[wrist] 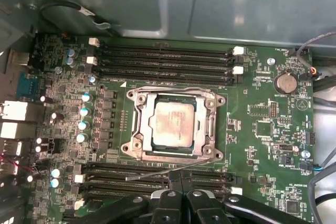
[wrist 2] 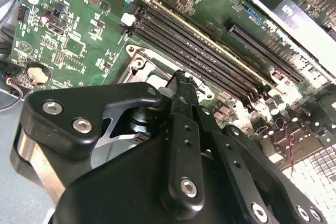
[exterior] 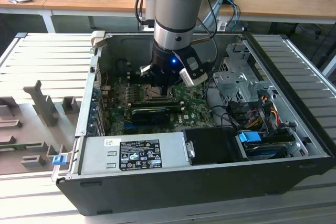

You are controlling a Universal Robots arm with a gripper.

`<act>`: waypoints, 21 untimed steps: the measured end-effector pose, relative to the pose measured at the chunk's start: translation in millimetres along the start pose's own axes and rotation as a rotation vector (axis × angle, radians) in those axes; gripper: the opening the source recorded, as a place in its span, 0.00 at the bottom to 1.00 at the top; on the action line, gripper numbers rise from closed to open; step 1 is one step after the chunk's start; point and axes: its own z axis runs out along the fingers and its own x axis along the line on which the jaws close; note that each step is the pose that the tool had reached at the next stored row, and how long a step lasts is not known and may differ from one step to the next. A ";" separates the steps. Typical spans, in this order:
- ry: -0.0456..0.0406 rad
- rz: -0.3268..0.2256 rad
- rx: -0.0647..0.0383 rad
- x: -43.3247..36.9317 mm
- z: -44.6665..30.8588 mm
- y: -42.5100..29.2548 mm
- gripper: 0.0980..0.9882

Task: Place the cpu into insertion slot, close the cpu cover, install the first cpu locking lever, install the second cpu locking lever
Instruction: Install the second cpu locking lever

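In the first wrist view the pale cpu [wrist: 172, 123] lies flat in the insertion slot [wrist: 137, 148] on the green board. The silvery cpu cover [wrist: 206, 125] frames it and looks laid down over it. A thin wire locking lever [wrist: 152, 174] runs slanted along the socket's edge, standing off the board. My gripper [wrist: 178, 176] is shut, its black fingertips right at that lever; I cannot tell whether they touch it. In the second wrist view one fingertip [wrist 2: 181, 80] sits beside the socket's corner [wrist 2: 137, 59]. In the exterior view my gripper [exterior: 160, 88] reaches down into the case over the board.
Long black memory slots [wrist: 163, 61] flank the socket on both sides. The open computer case [exterior: 79, 124] walls in the board. A power supply [exterior: 134, 153] lies along the case's near side, and a drive cage [exterior: 236, 77] and loose cables [exterior: 252, 114] fill the case toward the exterior view's right.
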 end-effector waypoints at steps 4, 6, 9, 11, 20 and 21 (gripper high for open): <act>0.0000 0.000 0.000 2.1 1.2 -0.8 0.01; 0.0000 0.000 -0.001 7.6 2.3 -0.6 0.01; -0.0003 0.000 -0.010 11.3 3.0 -0.4 0.01; -0.0007 0.000 -0.018 11.9 3.6 -0.4 0.01; -0.0008 0.000 -0.019 28.5 22.5 -1.5 0.01; -0.0008 0.000 -0.019 28.4 25.0 -1.8 0.01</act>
